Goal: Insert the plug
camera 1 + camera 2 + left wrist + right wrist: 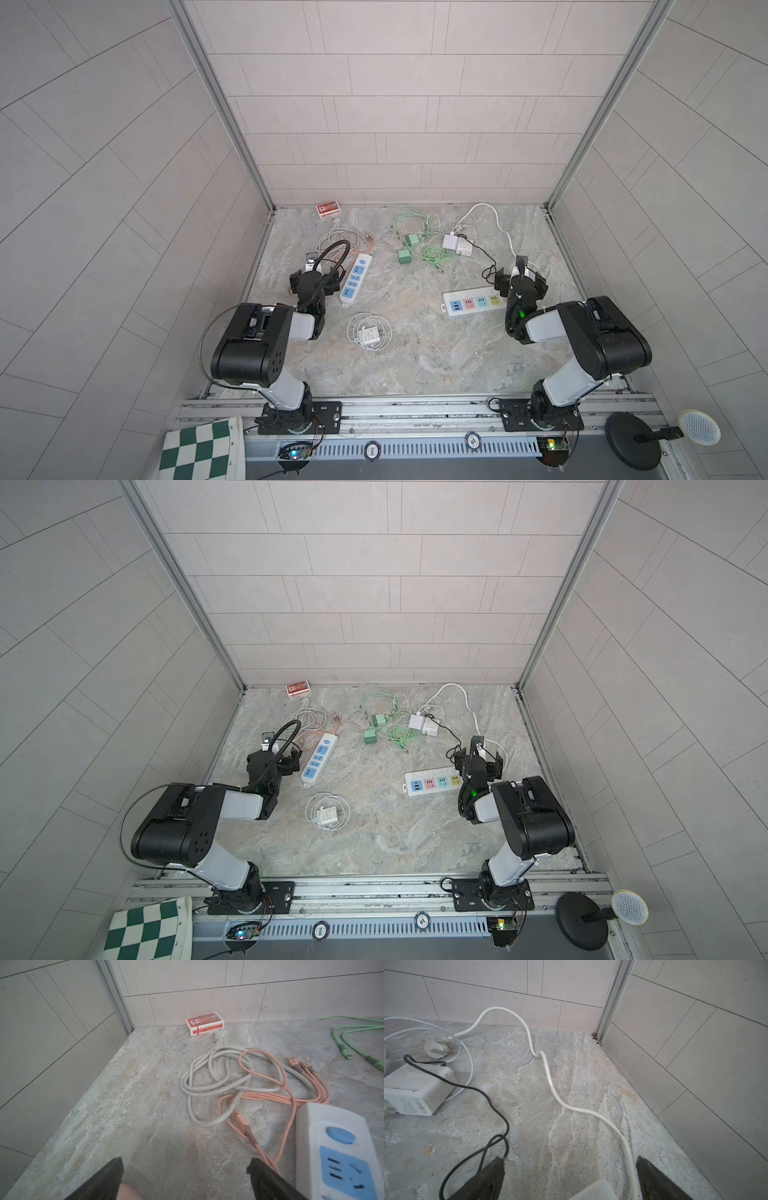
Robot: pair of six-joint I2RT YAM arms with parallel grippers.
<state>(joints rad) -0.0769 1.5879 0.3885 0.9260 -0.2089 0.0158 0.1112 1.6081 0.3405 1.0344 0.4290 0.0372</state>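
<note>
Plainly, nothing is held: the left gripper point(185, 1169) stands wide apart and empty over bare table point(104, 1105), just beside the blue strip point(332, 1157). A pink cable point(268, 1076) runs right up to one of its fingers point(266, 1176). The right gripper point(571, 1169) is likewise spread and empty, above the end of the colour strip point(473, 302). That strip's white cord point(550, 1076) passes just inside one finger point(652, 1178), and a black cable point(496, 1109) loops at the other.

The likeliest plug is the charger point(371, 332), which lies inside its own coiled lead between the two strips, nearer the arm bases and apart from both grippers.

Several things could go wrong from here.
- A gripper that closes or drops where it is may catch a cord instead and drag a strip.
- The charger's coil may trail or snag when it is lifted.
- Its prongs seem to lie sideways, so it would need turning before it lines up with a socket.
- Neither strip looks fixed, so a push could slide it unless the other arm braces it.
- The green chargers point(411, 240) and the adapter point(419, 1088) farther back could be mistaken for the target.
</note>
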